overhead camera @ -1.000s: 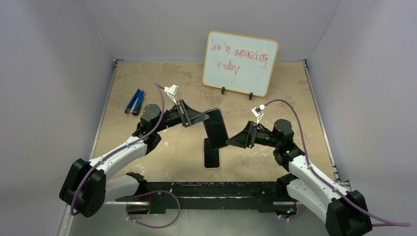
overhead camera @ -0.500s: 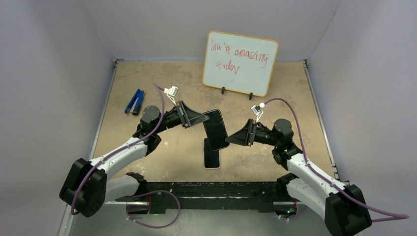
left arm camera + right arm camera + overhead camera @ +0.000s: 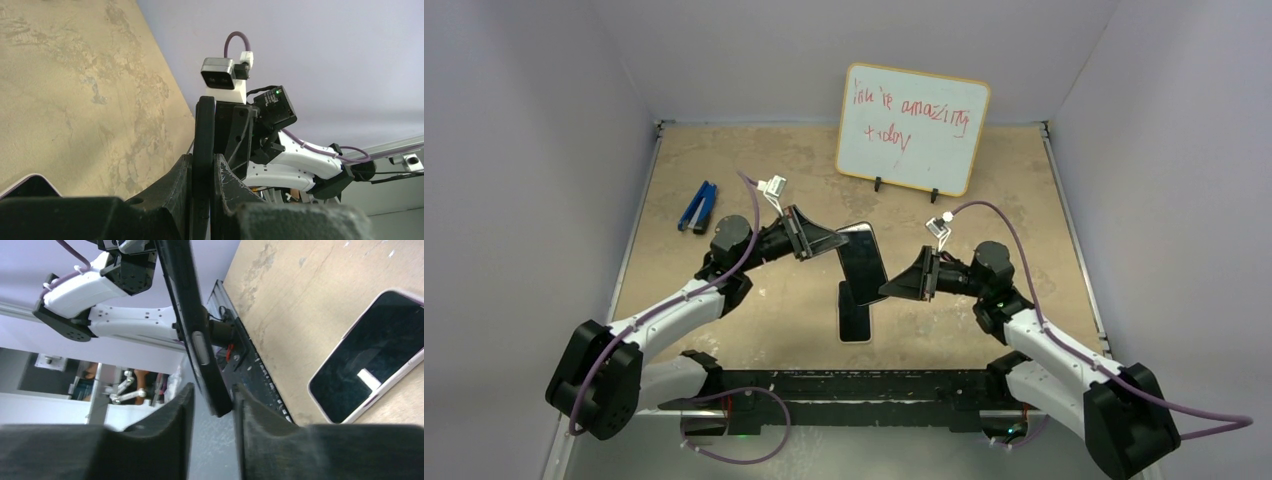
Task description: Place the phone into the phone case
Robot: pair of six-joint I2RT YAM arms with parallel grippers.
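My left gripper (image 3: pixel 842 243) is shut on the upper edge of the black phone case (image 3: pixel 864 262) and holds it tilted above the table. In the left wrist view the case (image 3: pixel 204 135) stands edge-on between my left gripper's (image 3: pixel 202 167) closed fingers. My right gripper (image 3: pixel 886 290) is open, its jaws astride the case's lower corner. In the right wrist view the case (image 3: pixel 190 325) sits close to one finger of my right gripper (image 3: pixel 210 395), with a gap at the other. The phone (image 3: pixel 855 318), dark screen with a pale rim, lies flat on the table below; it also shows in the right wrist view (image 3: pixel 370 355).
A whiteboard (image 3: pixel 912 128) with red writing stands at the back of the table. A blue tool (image 3: pixel 697 206) lies at the back left. Grey walls enclose the tan table (image 3: pixel 754 160) on three sides.
My right gripper has edged left toward the case's lower corner. The left gripper and the case have barely moved. The phone has not moved.
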